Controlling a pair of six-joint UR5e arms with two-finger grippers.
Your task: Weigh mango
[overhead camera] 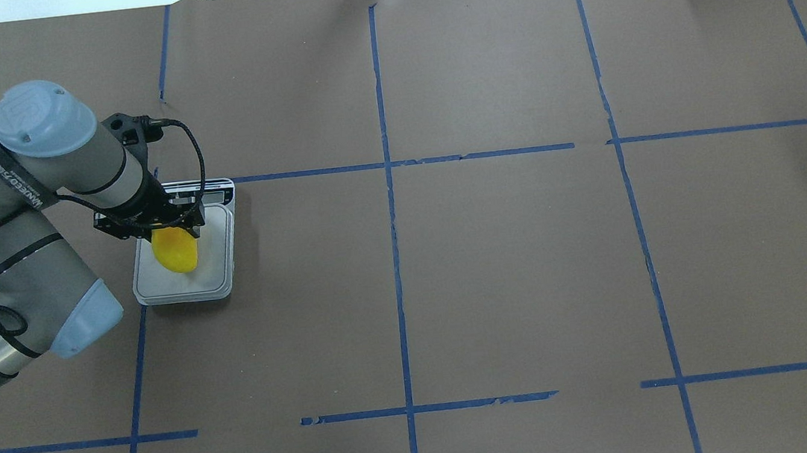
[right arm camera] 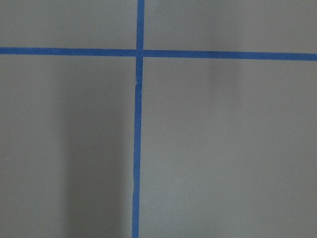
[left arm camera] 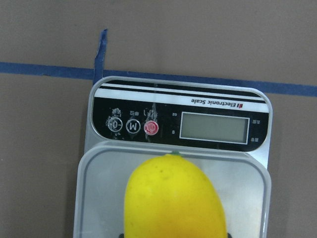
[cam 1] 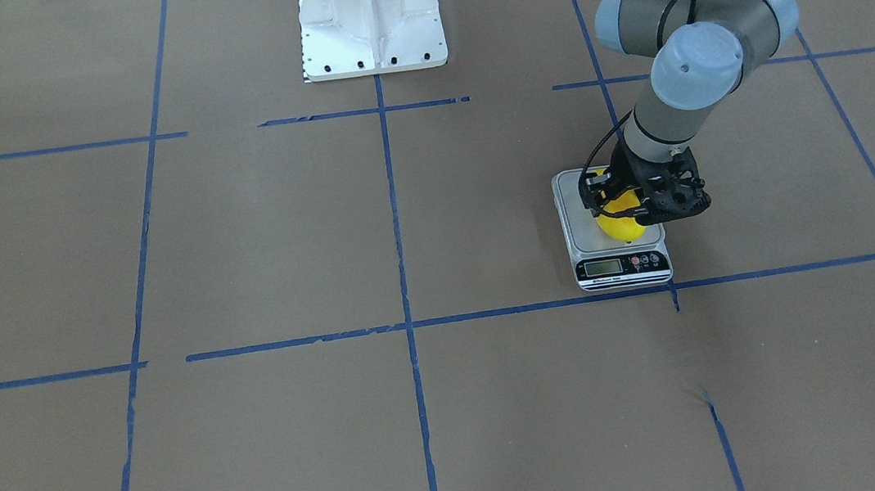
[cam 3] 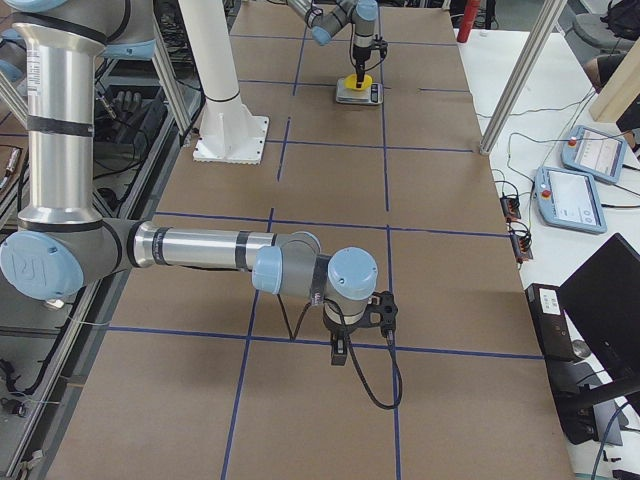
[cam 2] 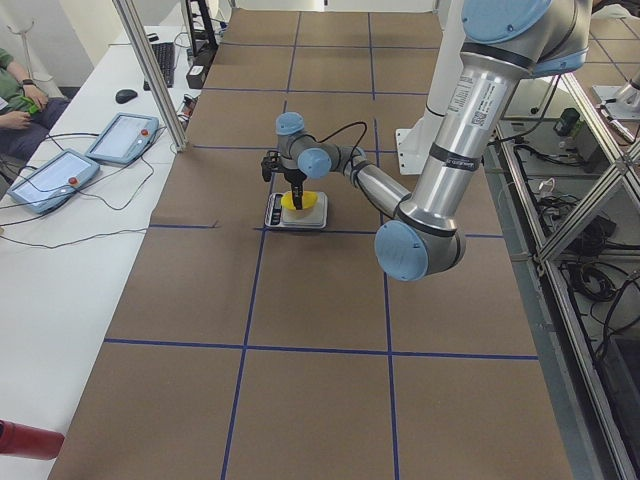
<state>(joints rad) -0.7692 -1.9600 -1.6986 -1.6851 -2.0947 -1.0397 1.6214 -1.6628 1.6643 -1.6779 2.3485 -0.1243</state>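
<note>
Tip-down over the scale [overhead camera: 217,255], the yellow mango [overhead camera: 176,252] is being let go by the left end effector [overhead camera: 175,225], which comes straight down onto the fruit's upper end. Its lower tip is at, or just above, the pale platform [left arm camera: 247,198]; no view settles whether they touch. The scale stands toward the bench's [overhead camera: 514,282] left end, about midway between the robot's edge and the operators' edge, its display [left arm camera: 214,128] facing the operators. From the wrist camera that display looks blank, with no figures legible. Judged from this, the carry to the scale is done, the release is under way, and the withdrawal and a steady reading are left. Well apart, near the bench's right end, the right end effector [cam 3: 360,322] points down at bare brown paper crossed by blue tape [right arm camera: 137,124]; whether it is parted or together cannot be told.
</note>
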